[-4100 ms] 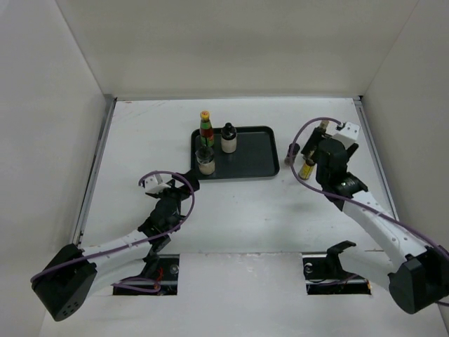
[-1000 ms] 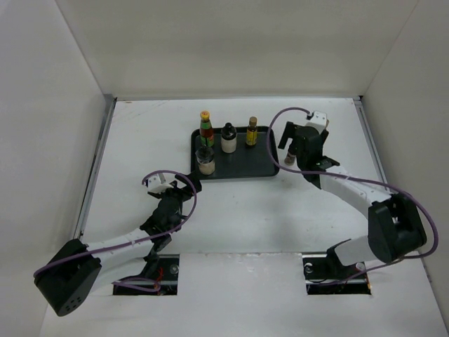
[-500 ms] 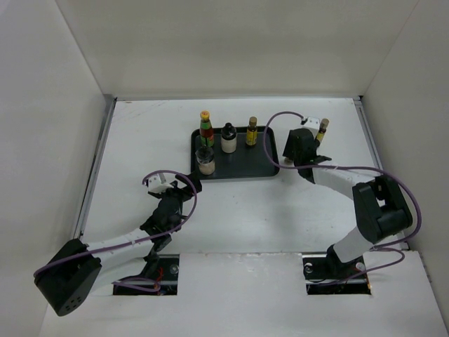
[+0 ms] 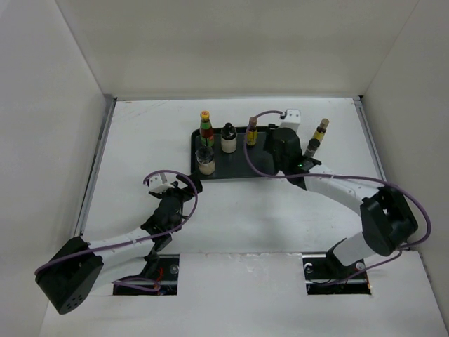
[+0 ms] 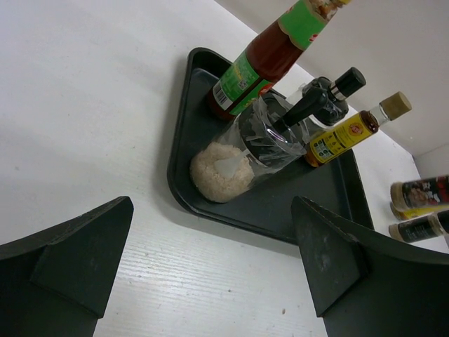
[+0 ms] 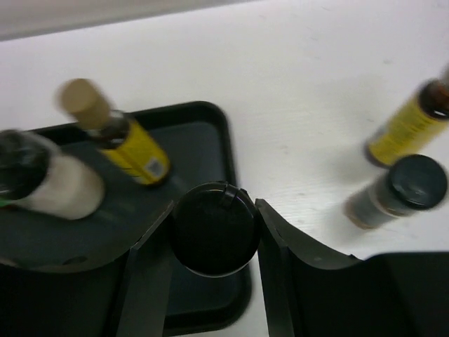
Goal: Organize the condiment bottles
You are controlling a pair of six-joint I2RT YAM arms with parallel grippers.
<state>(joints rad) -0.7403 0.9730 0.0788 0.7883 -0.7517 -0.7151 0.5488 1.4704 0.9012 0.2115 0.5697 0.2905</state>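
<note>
A black tray [image 4: 233, 166] holds a red-green bottle with a yellow cap [image 4: 205, 128], a white bottle with a black cap [image 4: 229, 139], a slim yellow bottle [image 4: 251, 132] and a short clear jar [image 4: 205, 161]. My right gripper [image 6: 215, 232] is shut on a black-capped bottle [image 6: 215, 228], held upright over the tray's right end [image 6: 226, 144]; in the top view the right gripper [image 4: 283, 154] hides it. Right of the tray stand a yellow bottle [image 4: 320, 129] and a small dark bottle [image 4: 311, 147]. My left gripper [image 5: 210, 270] is open above the table, short of the tray's near left corner [image 5: 184, 193].
White walls close in the table on three sides. The right arm's purple cable [image 4: 247, 151] loops over the tray around the yellow bottle. The two loose bottles [image 6: 396, 189] stand close together near the right wall.
My right gripper has shut on the black-capped bottle and carried it left, from the table beside the tray to above the tray's right end. The left arm has not moved.
</note>
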